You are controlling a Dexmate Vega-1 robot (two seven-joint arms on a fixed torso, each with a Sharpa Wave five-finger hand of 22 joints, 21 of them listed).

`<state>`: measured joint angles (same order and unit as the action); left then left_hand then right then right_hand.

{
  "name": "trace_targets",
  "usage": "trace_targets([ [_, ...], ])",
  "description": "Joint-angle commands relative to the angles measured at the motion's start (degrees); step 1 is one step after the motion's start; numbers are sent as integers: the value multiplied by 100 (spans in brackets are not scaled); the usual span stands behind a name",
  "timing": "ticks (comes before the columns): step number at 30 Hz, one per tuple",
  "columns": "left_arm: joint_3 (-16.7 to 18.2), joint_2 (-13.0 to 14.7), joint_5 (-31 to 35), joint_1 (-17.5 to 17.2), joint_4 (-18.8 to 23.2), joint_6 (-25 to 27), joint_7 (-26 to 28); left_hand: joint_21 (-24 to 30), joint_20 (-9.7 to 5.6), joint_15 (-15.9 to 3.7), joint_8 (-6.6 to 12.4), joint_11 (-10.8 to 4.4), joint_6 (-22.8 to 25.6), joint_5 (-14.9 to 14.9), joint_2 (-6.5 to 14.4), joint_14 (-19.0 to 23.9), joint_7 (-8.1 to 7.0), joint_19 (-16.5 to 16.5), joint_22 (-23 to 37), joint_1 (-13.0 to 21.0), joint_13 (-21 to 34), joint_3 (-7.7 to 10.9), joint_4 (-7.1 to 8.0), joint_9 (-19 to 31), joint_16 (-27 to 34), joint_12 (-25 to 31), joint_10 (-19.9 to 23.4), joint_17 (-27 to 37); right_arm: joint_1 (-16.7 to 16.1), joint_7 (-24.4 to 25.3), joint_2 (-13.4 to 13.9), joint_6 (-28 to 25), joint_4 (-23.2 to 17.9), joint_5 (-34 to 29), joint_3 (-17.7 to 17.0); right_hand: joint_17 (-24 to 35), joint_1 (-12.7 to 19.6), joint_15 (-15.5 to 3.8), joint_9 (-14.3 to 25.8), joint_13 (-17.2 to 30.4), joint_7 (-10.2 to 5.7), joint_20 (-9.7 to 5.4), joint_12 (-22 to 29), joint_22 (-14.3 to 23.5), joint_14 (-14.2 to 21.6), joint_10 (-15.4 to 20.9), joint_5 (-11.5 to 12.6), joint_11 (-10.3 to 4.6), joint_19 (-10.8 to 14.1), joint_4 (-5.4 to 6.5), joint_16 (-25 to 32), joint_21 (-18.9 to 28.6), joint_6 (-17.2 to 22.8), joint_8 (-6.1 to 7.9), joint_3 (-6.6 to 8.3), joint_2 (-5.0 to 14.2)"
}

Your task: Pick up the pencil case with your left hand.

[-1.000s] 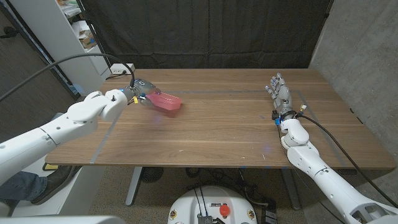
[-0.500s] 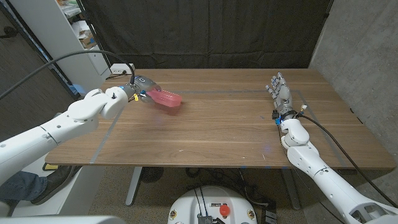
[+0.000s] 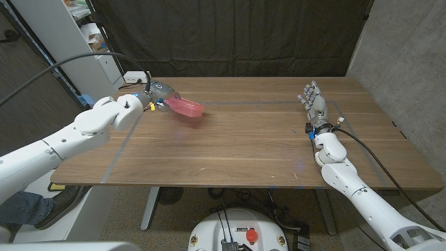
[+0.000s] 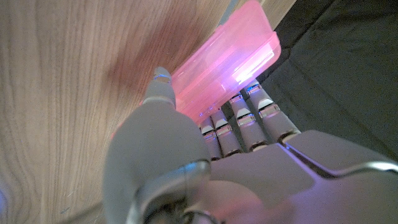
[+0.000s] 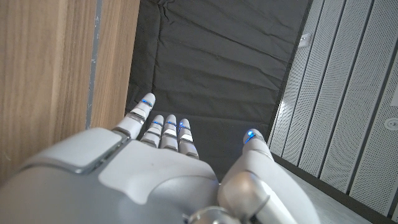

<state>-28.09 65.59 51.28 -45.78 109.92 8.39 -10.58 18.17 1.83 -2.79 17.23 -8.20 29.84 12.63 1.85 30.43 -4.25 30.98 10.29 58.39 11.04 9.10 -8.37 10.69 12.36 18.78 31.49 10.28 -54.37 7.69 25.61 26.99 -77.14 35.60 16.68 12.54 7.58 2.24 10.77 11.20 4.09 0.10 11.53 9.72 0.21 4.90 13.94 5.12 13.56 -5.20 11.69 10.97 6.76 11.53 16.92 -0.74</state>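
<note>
Our left hand [image 3: 155, 96] grips the pink pencil case [image 3: 184, 108] above the worktop [image 3: 244, 139]; its contents stay hidden. Our right hand [image 3: 314, 104] stands empty, fingers apart.

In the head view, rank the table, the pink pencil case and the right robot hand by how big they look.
1. Table, by far the largest.
2. Pencil case and right robot hand look about alike; too close to rank.

A wooden table [image 3: 251, 146] is seen before a black curtain [image 3: 230, 35]. A white power strip [image 3: 134, 77] lies at the table's far left corner. White shelving [image 3: 87, 35] with stacked items stands left, a grey panelled wall [image 3: 404, 56] right. A shoe [image 3: 59, 199] shows beneath.
</note>
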Motion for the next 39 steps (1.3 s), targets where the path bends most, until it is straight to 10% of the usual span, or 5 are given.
trace_targets([
  [1,267,211,-116,-278,340,178,25,-35,-40,-580,-31,-70,225,-35,300,-38,-176,-10,13,258,31,69,33,28,-20,-27,74,6,20,-53,-3,13,29,39,-12,7,-3,41,26,7,11,1,1,12,15,18,44,17,-23,4,29,6,68,-10,-4,40],
  [39,787,407,-14,-517,964,338,7,-83,-55,-581,-122,-73,247,-125,317,-7,-180,9,12,307,40,127,12,34,-65,-108,130,5,-28,-153,1,180,-33,80,-68,7,3,20,25,7,17,-2,10,12,55,46,48,24,-10,2,44,11,71,-11,-20,59],
])
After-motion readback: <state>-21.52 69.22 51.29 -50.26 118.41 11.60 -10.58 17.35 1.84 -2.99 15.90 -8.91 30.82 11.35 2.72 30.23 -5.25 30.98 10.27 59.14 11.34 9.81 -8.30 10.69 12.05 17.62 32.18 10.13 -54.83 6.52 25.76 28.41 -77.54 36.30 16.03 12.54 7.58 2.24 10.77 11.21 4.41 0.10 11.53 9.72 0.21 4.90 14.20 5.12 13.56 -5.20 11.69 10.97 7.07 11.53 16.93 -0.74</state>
